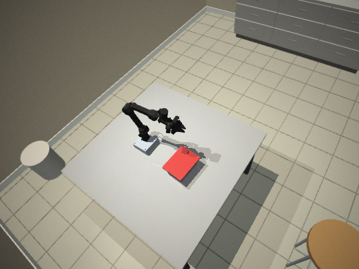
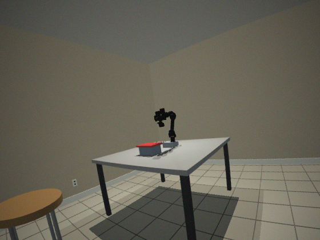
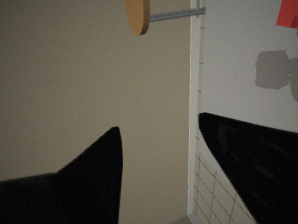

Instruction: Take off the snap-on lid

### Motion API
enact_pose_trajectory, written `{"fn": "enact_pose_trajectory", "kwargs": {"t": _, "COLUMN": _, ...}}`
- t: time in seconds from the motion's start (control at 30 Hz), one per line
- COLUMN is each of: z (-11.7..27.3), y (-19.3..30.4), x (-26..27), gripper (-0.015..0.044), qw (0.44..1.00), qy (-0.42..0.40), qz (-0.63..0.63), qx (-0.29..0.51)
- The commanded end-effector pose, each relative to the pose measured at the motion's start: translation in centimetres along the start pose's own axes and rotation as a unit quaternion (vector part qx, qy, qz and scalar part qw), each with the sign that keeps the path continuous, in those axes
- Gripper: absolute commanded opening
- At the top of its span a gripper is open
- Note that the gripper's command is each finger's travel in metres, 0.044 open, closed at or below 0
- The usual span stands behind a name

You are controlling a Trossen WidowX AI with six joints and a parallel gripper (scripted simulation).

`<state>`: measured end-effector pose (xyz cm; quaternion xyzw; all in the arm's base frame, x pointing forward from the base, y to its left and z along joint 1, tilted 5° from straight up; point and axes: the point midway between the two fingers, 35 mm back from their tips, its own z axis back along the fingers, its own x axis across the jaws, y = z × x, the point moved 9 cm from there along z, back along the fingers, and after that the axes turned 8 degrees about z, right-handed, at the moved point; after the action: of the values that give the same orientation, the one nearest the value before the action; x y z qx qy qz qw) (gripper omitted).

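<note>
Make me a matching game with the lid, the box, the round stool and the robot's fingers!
1. flat red lid
2. blue-grey storage box
3. round orange-brown stool
4. black robot fingers

A. apart, holding nothing
B. on the floor
C. on top of the box
D. under the lid

Pairs: 1-C, 2-D, 3-B, 4-A
</note>
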<state>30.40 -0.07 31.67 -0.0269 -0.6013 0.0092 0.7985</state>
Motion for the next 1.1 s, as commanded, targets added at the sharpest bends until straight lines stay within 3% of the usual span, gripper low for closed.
{"fn": "enact_pose_trajectory", "kwargs": {"t": 0.0, "z": 1.4, "y": -3.2, "x": -4.4, "gripper": 0.0235, "qw": 0.996, "qy": 0.081, "qz": 0.007, "qx": -0.029}}
{"fn": "enact_pose_trajectory", "kwargs": {"t": 0.33, "z": 5.9, "y": -7.4, "x": -13.4, "gripper": 0.0235, "qw": 0.968, "qy": 0.239, "qz": -0.025, "qx": -0.067}}
{"fn": "enact_pose_trajectory", "kwargs": {"t": 0.77, "z": 5.9, "y": -7.4, "x": -13.8, "gripper": 0.0235, "qw": 0.967, "qy": 0.242, "qz": -0.027, "qx": -0.068}}
{"fn": "enact_pose_trajectory", "kwargs": {"t": 0.93, "z": 4.8, "y": -6.9, "x": -18.5, "gripper": 0.0235, "qw": 0.967, "qy": 0.242, "qz": -0.027, "qx": -0.068}}
{"fn": "enact_pose_trajectory", "kwargs": {"t": 1.07, "z": 4.8, "y": -6.9, "x": -18.7, "gripper": 0.0235, "qw": 0.967, "qy": 0.242, "qz": -0.027, "qx": -0.068}}
